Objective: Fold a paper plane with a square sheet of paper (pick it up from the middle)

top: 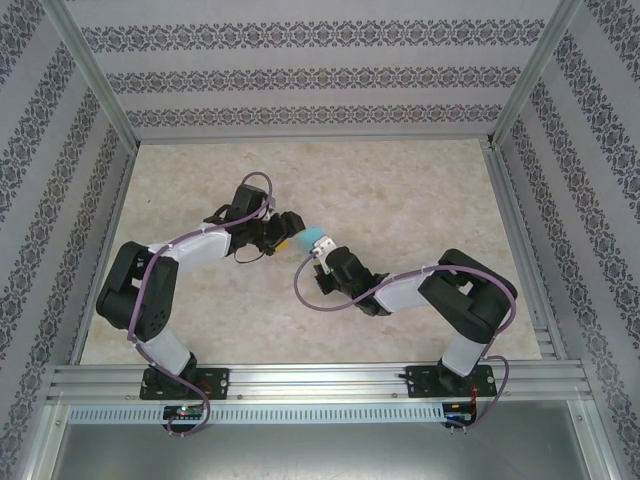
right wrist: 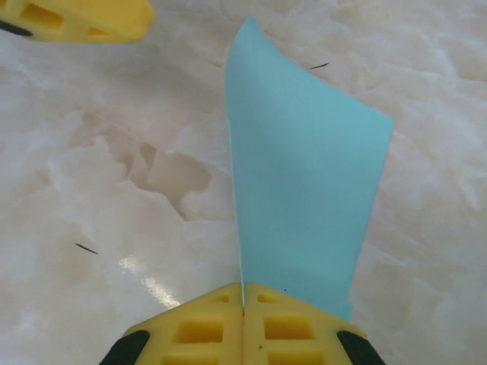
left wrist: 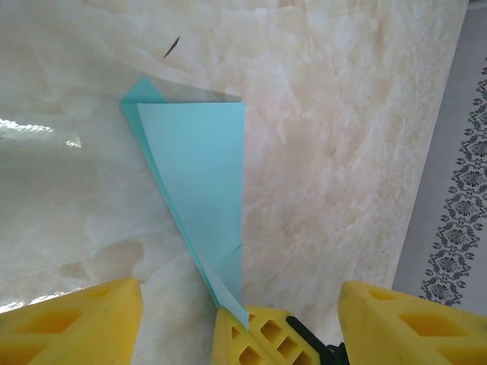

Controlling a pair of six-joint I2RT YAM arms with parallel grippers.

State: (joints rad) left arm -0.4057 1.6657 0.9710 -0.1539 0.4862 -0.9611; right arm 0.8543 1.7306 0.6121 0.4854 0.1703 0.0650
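The turquoise paper plane (top: 313, 238) hangs just above the table between my two grippers, folded into a slim wedge. My right gripper (top: 322, 254) is shut on its narrow end, the yellow pads (right wrist: 205, 327) pressed together on the folded edge (right wrist: 243, 293). From there the paper plane (right wrist: 304, 175) fans upward to a wider tail. In the left wrist view the paper plane (left wrist: 198, 175) runs from a wide end down to a tip pinched in the right gripper's fingers (left wrist: 259, 338). My left gripper (left wrist: 240, 293) stands open, its fingers (left wrist: 76, 323) apart on either side and touching nothing.
The marble-patterned table (top: 400, 200) spreads around both arms. Patterned walls (top: 300, 75) and a metal frame (top: 520, 210) close it in at the back and sides. One finger of my left gripper (right wrist: 76, 17) shows at the top left of the right wrist view.
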